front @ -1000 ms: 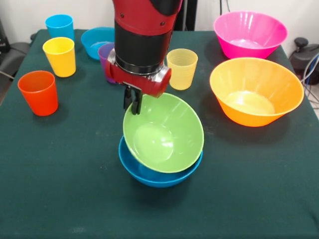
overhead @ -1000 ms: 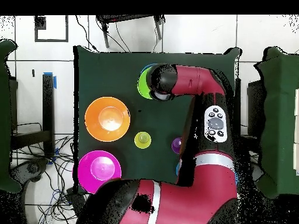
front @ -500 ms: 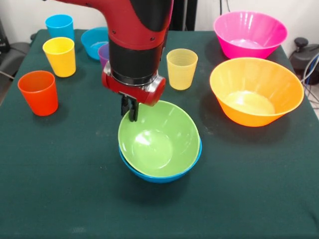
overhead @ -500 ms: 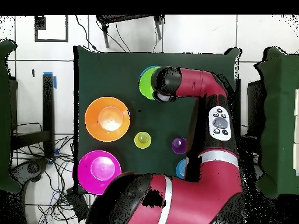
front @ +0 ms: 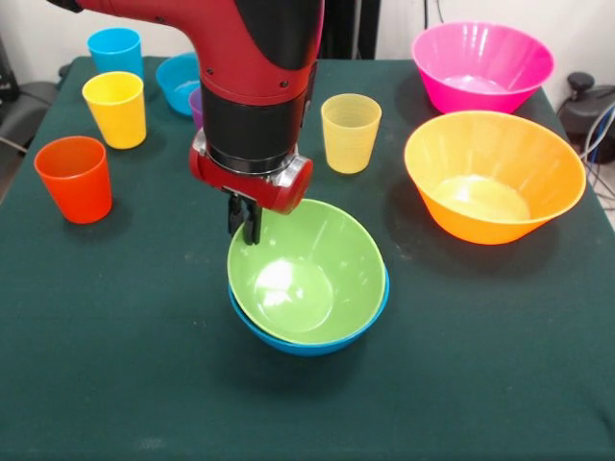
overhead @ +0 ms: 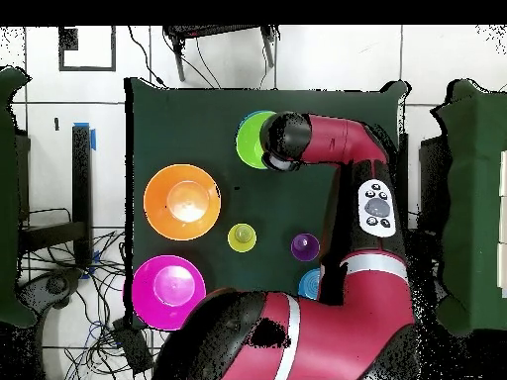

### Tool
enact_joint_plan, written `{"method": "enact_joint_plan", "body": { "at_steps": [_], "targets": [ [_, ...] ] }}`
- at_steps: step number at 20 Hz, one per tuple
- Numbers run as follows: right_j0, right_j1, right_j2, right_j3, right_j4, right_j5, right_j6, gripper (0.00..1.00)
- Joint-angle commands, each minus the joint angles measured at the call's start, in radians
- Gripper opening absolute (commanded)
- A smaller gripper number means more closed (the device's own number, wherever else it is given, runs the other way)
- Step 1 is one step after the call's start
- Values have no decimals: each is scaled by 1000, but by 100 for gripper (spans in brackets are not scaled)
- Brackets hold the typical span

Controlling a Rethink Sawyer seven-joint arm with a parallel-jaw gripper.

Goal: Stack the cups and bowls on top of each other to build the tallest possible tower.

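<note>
Two views show the green table (front: 115,365) with the red and black arm (front: 255,77) reaching down over its middle. In the front view the orange-yellow bowl (front: 495,178) sits upright at the right, and the pink bowl (front: 482,65) stands behind it near the far edge; the two are close but apart. Near the middle of the table the green bowl (front: 307,272) rests nested inside the blue bowl (front: 312,341), of which only a rim and lower wall show; this pair is the only stack so far. A small blue bowl (front: 181,79) lies at the far left, partly hidden by the arm.

The gripper (front: 244,219) hangs at the green bowl's far-left rim, its dark fingers close together at the rim; whether they still pinch it I cannot tell.

The pale yellow cup (front: 351,133) stands upright beside the arm, between it and the orange-yellow bowl. The orange cup (front: 74,179) stands alone at the left edge, with the yellow cup (front: 115,109) behind it and the blue cup (front: 115,51) farther back. A sliver of the purple cup (front: 197,106) shows behind the arm; overhead it (overhead: 305,246) stands clear.
</note>
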Motion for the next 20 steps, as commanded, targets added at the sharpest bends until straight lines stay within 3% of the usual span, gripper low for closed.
{"method": "enact_joint_plan", "body": {
  "at_steps": [1, 8, 11, 20],
  "targets": [
    [11, 71, 91, -6, -105, -50, -206, 0],
    [14, 56, 89, 10, -105, -23, -196, 0],
    [18, 23, 79, 59, -96, -8, -177, 0],
    [20, -7, 68, 132, -110, -55, -158, 0]
  ]
}}
